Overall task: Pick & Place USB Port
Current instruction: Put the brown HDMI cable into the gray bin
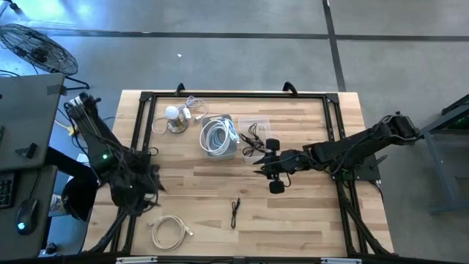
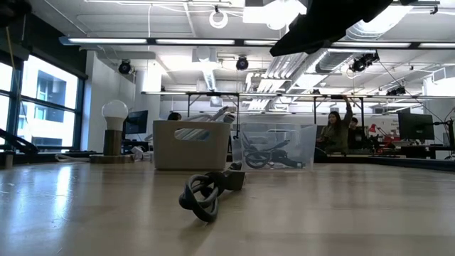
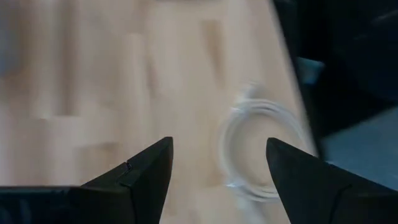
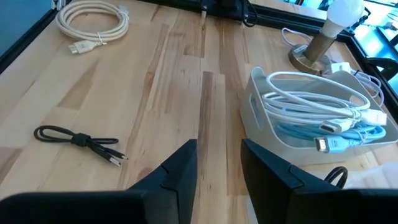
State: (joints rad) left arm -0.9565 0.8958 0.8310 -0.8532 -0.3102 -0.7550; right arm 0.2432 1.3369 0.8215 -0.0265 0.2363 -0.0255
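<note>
A short black USB cable point(image 1: 234, 213), bundled with a tie, lies flat on the wooden table; it also shows in the right wrist view as the black cable point(image 4: 81, 140) and in the low view as the black cable point(image 2: 210, 192). My right gripper point(image 4: 219, 155) is open and hovers above the table's middle, right gripper point(image 1: 258, 169), near the clear container and a short way from the black cable. My left gripper point(image 3: 217, 162) is open at the table's left side, left gripper point(image 1: 150, 192), above bare wood, with a white coiled cable point(image 3: 255, 149) ahead of it.
A grey bin point(image 1: 220, 136) holds white and blue cables. Beside it stands a clear container point(image 1: 254, 130) with black cables. A lamp with a bulb point(image 1: 174, 117) stands at the far left. The white coiled cable point(image 1: 170, 231) lies near the near edge. A black frame point(image 1: 234, 95) borders the table.
</note>
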